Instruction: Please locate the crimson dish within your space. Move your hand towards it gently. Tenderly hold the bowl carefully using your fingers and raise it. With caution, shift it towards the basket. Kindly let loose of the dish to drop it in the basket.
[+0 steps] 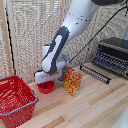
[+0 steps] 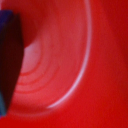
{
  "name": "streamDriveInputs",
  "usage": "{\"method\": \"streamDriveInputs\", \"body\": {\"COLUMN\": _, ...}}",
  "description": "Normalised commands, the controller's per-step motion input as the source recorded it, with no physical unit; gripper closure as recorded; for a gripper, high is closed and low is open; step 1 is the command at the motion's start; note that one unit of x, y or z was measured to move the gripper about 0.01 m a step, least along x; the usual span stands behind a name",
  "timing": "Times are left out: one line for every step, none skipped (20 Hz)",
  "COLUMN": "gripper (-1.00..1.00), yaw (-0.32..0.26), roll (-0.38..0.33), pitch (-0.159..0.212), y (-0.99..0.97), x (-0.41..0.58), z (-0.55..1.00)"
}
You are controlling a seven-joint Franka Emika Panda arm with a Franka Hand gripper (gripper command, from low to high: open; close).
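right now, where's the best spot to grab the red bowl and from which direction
Grip the red bowl by its thin rim, coming straight down from above with one finger inside and one outside. It sits upright and open-topped on the wooden table, and the gripper is already low over it; the wrist view shows a dark finger inside.

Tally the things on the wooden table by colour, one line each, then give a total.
Red: 2, the bowl and the basket.
Orange and yellow: 1, the box.
Dark metal: 2, the toaster oven and the wire rack.
Total: 5.
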Motion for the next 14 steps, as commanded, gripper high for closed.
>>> {"method": "streamDriveInputs", "body": {"gripper": 1.0, "yaw": 0.032, "roll": -0.063, "pitch": 0.046, "y": 0.15, "x": 0.0, "z": -0.09}}
{"method": "streamDriveInputs", "body": {"gripper": 1.0, "yaw": 0.029, "roll": -0.066, "pitch": 0.04, "y": 0.15, "x": 0.0, "z": -0.09}}
{"method": "streamDriveInputs", "body": {"gripper": 1.0, "yaw": 0.02, "roll": -0.063, "pitch": 0.036, "y": 0.16, "x": -0.02, "z": -0.07}}
{"method": "streamDriveInputs", "body": {"gripper": 1.0, "yaw": 0.013, "roll": -0.066, "pitch": 0.024, "y": 0.17, "x": -0.06, "z": -0.04}}
{"method": "streamDriveInputs", "body": {"gripper": 1.0, "yaw": 0.003, "roll": -0.05, "pitch": 0.004, "y": 0.15, "x": -0.114, "z": 0.0}}
{"method": "streamDriveInputs", "body": {"gripper": 1.0, "yaw": 0.0, "roll": -0.004, "pitch": 0.0, "y": 0.09, "x": -0.103, "z": 0.0}}
{"method": "streamDriveInputs", "body": {"gripper": 1.0, "yaw": 0.0, "roll": -0.01, "pitch": 0.0, "y": 0.1, "x": -0.14, "z": 0.01}}
{"method": "streamDriveInputs", "body": {"gripper": 1.0, "yaw": -0.026, "roll": -0.005, "pitch": 0.0, "y": 0.08, "x": -0.186, "z": 0.21}}
{"method": "streamDriveInputs", "body": {"gripper": 1.0, "yaw": -0.071, "roll": -0.006, "pitch": 0.008, "y": 0.07, "x": -0.086, "z": 0.39}}
{"method": "streamDriveInputs", "body": {"gripper": 1.0, "yaw": -0.084, "roll": -0.024, "pitch": 0.132, "y": 0.16, "x": 0.0, "z": 0.68}}
{"method": "streamDriveInputs", "body": {"gripper": 1.0, "yaw": -0.066, "roll": -0.056, "pitch": 0.159, "y": 0.22, "x": 0.029, "z": 0.75}}
{"method": "streamDriveInputs", "body": {"gripper": 1.0, "yaw": -0.078, "roll": -0.043, "pitch": 0.117, "y": 0.24, "x": 0.171, "z": 0.9}}
{"method": "streamDriveInputs", "body": {"gripper": 1.0, "yaw": -0.076, "roll": -0.035, "pitch": 0.106, "y": 0.26, "x": 0.194, "z": 0.93}}
{"method": "streamDriveInputs", "body": {"gripper": 1.0, "yaw": -0.097, "roll": -0.01, "pitch": 0.107, "y": 0.24, "x": 0.18, "z": 0.92}}
